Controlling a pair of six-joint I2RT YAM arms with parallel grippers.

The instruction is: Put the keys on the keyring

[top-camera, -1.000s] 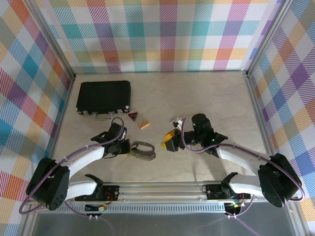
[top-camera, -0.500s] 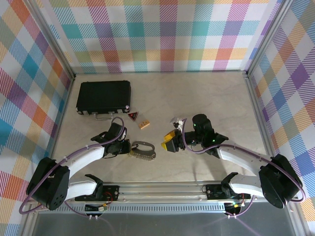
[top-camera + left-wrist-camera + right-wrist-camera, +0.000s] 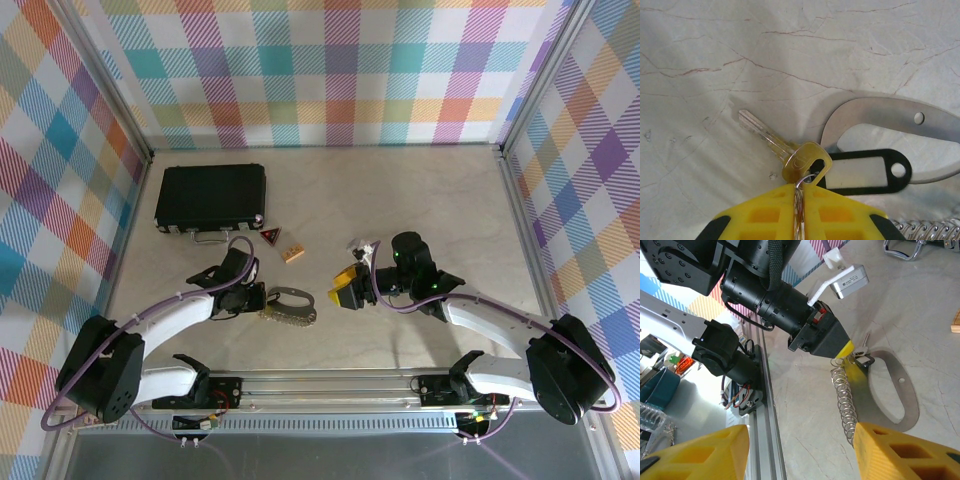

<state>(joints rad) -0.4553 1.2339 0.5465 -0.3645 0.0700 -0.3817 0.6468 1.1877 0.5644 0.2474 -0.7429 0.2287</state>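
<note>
1. Gripping a thin wire loop (image 3: 804, 180) between shut yellow fingers (image 3: 765, 215), the left pincer (image 3: 800, 202) sits low over the tabletop (image 3: 715, 60).
2. On that loop are the keys (image 3: 782, 147); one brass-headed key lies flat, its blade pointing away from the fingers.
3. The key tag, a black oval with a pale centre, touches the key's head and partly overlaps a flat silver metal loop (image 3: 890, 112).
4. A coiled spring (image 3: 845, 395) lies just beside them.
5. The right pincer (image 3: 800, 455) is spread wide, empty, apart from the keys.
6. Farther back lie a wooden block (image 3: 292, 254), a red triangular tag (image 3: 270, 237) and a black case (image 3: 212, 197).
</note>
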